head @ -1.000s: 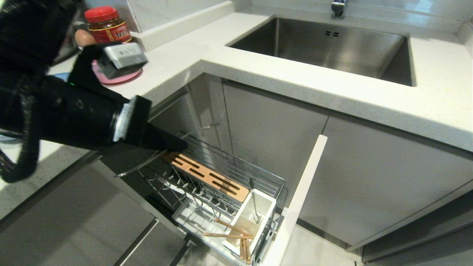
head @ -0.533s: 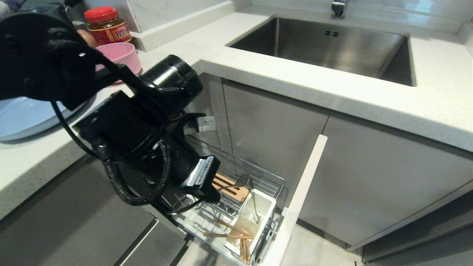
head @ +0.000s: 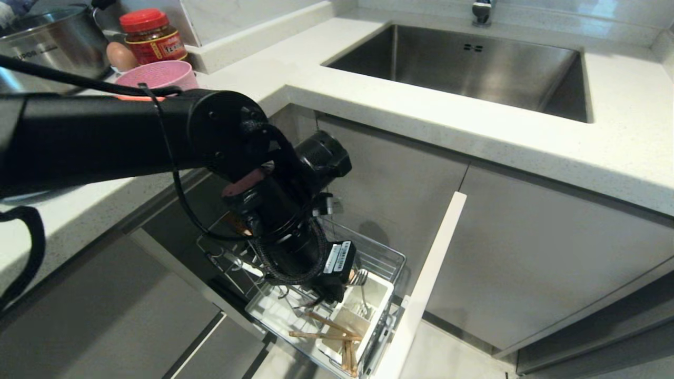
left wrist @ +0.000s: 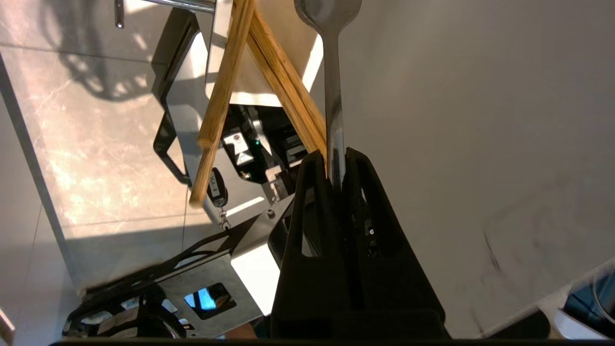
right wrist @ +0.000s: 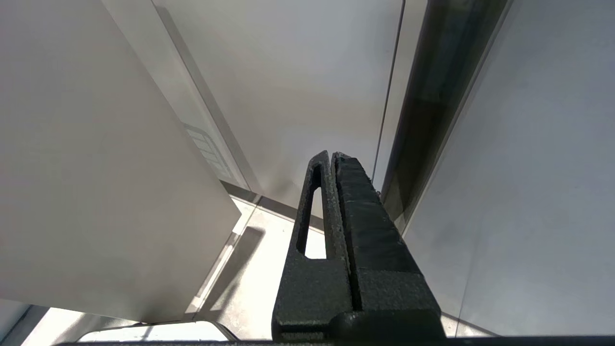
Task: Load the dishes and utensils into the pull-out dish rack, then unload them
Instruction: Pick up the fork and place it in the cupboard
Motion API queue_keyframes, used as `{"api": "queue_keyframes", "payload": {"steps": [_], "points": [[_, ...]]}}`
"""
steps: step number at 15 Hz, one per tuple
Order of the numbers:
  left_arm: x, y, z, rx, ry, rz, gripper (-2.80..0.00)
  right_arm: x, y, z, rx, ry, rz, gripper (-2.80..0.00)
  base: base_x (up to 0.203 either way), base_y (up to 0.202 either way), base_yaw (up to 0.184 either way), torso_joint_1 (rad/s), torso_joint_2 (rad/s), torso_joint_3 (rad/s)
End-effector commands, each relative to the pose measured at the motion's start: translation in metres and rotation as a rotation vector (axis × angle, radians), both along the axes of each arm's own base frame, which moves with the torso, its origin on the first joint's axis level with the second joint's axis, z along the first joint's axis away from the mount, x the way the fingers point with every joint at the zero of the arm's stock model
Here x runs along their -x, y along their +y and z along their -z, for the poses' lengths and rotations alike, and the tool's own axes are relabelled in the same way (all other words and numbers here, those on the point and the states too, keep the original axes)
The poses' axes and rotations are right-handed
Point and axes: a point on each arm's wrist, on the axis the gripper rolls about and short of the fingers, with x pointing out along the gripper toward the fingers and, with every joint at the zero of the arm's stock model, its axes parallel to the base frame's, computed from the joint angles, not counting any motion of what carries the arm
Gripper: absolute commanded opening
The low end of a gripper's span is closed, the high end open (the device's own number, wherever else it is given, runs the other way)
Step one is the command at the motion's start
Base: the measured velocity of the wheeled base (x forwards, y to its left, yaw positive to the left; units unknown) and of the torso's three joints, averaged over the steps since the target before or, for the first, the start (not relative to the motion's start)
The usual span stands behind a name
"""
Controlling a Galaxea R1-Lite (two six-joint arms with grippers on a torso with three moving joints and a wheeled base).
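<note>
Since a second ago the left gripper [left wrist: 335, 158] has swung down from beside the bowl [head: 158, 75] to the rack [head: 382, 257], jaws clamped on a fork [left wrist: 333, 110]. Just beyond its tips lean the chopsticks [left wrist: 269, 72] in the cup [head: 380, 295]. Released off-line, the fork could foul them or tip outside. The right gripper [right wrist: 332, 158] is parked, closed and empty.

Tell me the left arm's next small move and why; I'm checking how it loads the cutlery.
Probably lower a little further, then let go. The left gripper is shut on the fork, which hangs above the white cutlery cup at the rack's front corner, where the chopsticks lean. The right gripper is parked, shut.
</note>
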Motion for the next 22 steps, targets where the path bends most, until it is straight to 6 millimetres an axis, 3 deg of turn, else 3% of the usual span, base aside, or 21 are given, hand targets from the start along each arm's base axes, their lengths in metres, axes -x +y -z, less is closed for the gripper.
{"api": "queue_keyframes", "payload": {"steps": [1,9,22], "points": [[-0.007,-0.007,0.015,-0.038,0.045,-0.004,-2.8,0.0,0.0,0.0,0.0,-0.003,0.0,-2.8,0.0,0.0,0.0,0.0,0.0,0.0],[-0.019,-0.018,0.039,-0.071,0.136,0.003,-2.8,0.0,0.0,0.0,0.0,-0.004,0.0,-2.8,0.0,0.0,0.0,0.0,0.0,0.0],[-0.05,-0.03,0.069,-0.051,0.107,-0.016,-2.8,0.0,0.0,0.0,0.0,-0.005,0.0,-2.8,0.0,0.0,0.0,0.0,0.0,0.0]]}}
